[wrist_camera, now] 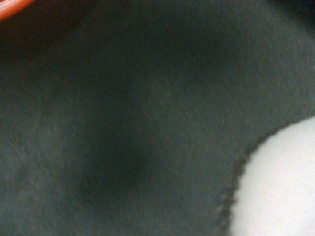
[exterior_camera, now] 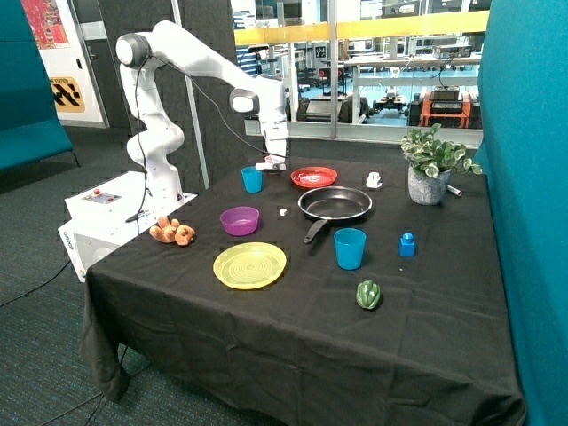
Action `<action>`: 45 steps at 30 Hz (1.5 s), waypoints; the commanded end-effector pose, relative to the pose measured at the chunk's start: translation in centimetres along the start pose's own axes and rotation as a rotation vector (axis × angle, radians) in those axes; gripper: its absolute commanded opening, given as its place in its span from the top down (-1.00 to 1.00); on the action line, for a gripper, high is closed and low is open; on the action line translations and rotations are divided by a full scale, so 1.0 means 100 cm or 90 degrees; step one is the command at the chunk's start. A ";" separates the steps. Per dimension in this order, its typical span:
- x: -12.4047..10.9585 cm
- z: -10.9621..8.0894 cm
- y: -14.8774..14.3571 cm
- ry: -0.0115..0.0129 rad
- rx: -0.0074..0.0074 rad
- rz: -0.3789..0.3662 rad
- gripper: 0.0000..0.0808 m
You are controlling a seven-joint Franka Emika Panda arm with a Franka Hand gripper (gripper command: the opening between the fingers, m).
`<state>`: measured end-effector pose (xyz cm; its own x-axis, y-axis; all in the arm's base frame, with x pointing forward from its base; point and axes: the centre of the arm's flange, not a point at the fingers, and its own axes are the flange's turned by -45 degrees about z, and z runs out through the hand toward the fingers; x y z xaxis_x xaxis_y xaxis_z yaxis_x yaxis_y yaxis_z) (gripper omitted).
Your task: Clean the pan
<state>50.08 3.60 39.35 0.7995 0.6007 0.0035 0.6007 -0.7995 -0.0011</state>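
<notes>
Writing: none legible on the table items. A yellow-and-black hazard-style sign (exterior_camera: 67, 93) hangs on the far wall beside a red poster (exterior_camera: 44, 21); neither can be read.

Surface: table under a black cloth (exterior_camera: 293, 346) that drapes over the edges. Room: dark carpet, teal partitions (exterior_camera: 524, 195) at both sides, glass wall behind with a yellow band and a workshop beyond.

The pan (exterior_camera: 335, 203) sits near the middle of the cloth, black inside with a metallic rim, handle (exterior_camera: 314, 231) pointing toward the near edge. Its interior looks bare. Red plate (exterior_camera: 314, 177) just behind it, a small white object (exterior_camera: 283, 212) beside its rim, a blue cup (exterior_camera: 350, 248) in front.

Gripper (exterior_camera: 273, 163) is low at the back of the table, between a second blue cup (exterior_camera: 252, 179) and the red plate, well apart from the pan. Whether it is released or clenched cannot be told. Wrist view shows only dark cloth up close, a sliver of red rim (wrist_camera: 12, 6) in one corner and a blurred white patch (wrist_camera: 280, 187) in another.

Others: purple bowl (exterior_camera: 240, 220), yellow-green plate (exterior_camera: 250, 264), plush toy (exterior_camera: 172, 232), green pepper (exterior_camera: 368, 294), small blue block (exterior_camera: 407, 244), potted plant (exterior_camera: 432, 165), white cup (exterior_camera: 374, 179).
</notes>
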 end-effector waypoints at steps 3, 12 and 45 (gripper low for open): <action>0.034 -0.001 -0.007 -0.0022 -0.0008 0.017 1.00; 0.056 0.004 -0.001 -0.0022 -0.0008 0.045 1.00; 0.115 0.014 0.037 -0.0022 -0.0009 0.104 1.00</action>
<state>59.46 7.77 38.33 0.8757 0.4828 0.0007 0.4828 -0.8757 0.0005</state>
